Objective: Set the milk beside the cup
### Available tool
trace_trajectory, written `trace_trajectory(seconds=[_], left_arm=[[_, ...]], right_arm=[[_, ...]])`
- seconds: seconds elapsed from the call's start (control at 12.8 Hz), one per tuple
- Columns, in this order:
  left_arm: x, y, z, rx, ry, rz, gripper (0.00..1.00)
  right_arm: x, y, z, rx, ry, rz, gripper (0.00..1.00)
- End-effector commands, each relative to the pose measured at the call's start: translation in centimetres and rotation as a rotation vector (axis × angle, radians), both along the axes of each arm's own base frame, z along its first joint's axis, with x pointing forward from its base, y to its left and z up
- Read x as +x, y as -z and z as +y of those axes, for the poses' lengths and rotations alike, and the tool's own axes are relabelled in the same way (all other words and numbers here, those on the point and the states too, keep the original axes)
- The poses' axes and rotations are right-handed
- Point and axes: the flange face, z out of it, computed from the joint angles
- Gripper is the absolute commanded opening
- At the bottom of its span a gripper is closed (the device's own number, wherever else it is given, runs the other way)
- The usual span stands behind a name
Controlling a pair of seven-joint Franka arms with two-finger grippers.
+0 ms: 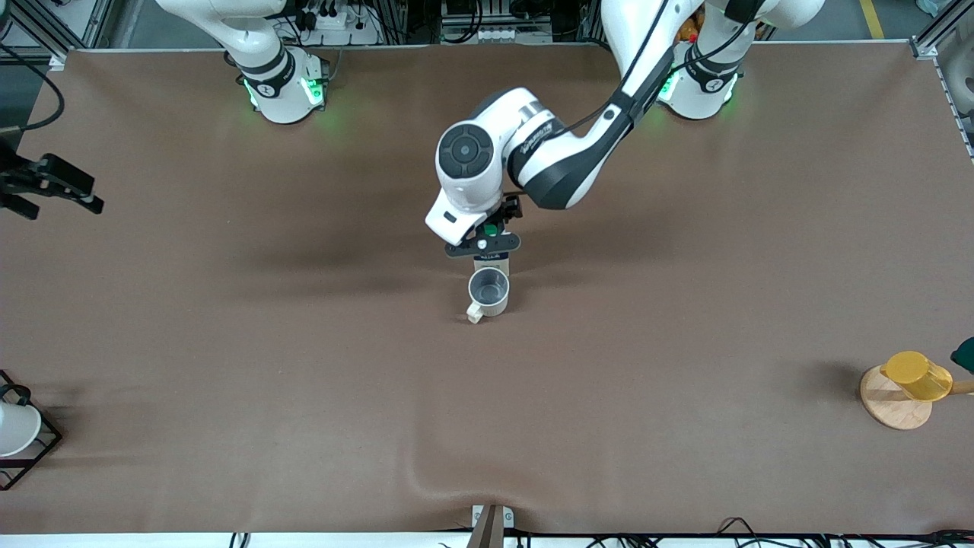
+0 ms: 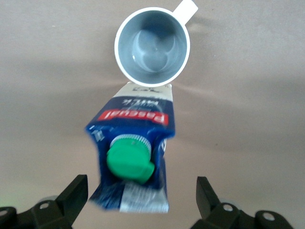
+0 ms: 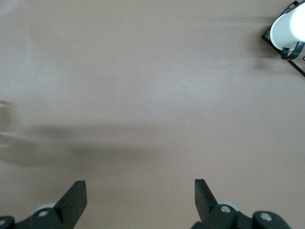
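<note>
Milk carton (image 2: 131, 157) is down on the bench (image 1: 685, 342), upright, right beside the off-white mug (image 1: 488, 292) and farther from the front camera than it; from the left wrist view its base edge looks touching or nearly touching the mug's wall, we cannot tell which. Mug handle points toward the front camera, away from the carton. Left tool (image 2: 138, 193) hangs directly over the carton with its fingers (image 2: 71, 195) spread wide, clear of both side faces, green cap visible between them, so nothing is clamped. We read this as the release step: placement looks done, task nearly complete. Next move as we judge it is a straight vertical lift of the left tool, no sideways drift, since the carton is tall and narrow and a finger clip at the gable could tip it into the mug. Right tool (image 1: 53, 186) waits over bare bench at the right arm's end, its fingers (image 3: 71, 198) also apart and empty. White cup in a black wire frame (image 1: 15, 430) and yellow cup (image 1: 917, 375) hanging on a round-based wooden mug stand sit at the bench ends, well apart from the work.
</note>
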Motion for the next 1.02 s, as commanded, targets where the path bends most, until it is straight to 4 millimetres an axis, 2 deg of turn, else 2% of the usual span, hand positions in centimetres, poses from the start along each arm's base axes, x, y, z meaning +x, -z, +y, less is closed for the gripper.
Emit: trace_trajectory(seconds=[0.0,0.08,0.16,0.23,0.31,0.47,0.62,0.86,0.94], left_arm=[[-0.6,-6.5,2.0,0.011,-0.016,-0.028,1.00],[0.2,-9.6,3.7,-0.005,-0.039,-0.054,1.00],[1.7,-13.2,6.4,-0.034,-0.082,-0.095,1.00],[4.5,-15.6,10.4,-0.041,-0.146,-0.136,1.00],[7.2,-17.0,14.7,-0.030,-0.195,-0.171,1.00],[10.9,-17.9,21.4,-0.026,-0.207,-0.186,1.00],[12.1,-20.0,28.1,-0.016,-0.147,-0.170,1.00],[10.5,-24.3,36.9,-0.011,0.000,-0.158,1.00],[10.0,-25.0,39.1,-0.010,0.016,-0.160,1.00]], right_arm=[[1.3,-0.2,0.0,-0.022,0.013,0.029,1.00],[1.4,0.0,0.0,-0.020,0.015,0.032,1.00],[1.4,-0.1,0.0,-0.026,0.013,0.030,1.00],[1.4,0.0,0.2,-0.081,0.002,0.038,1.00],[1.4,-0.1,0.7,-0.106,-0.007,0.039,1.00],[1.3,-0.2,0.8,-0.105,-0.007,0.045,1.00],[1.2,-0.6,0.7,-0.105,-0.003,0.039,1.00],[1.3,-1.5,0.2,-0.103,0.005,0.017,1.00],[1.3,-1.4,0.4,-0.103,0.002,0.022,1.00]])
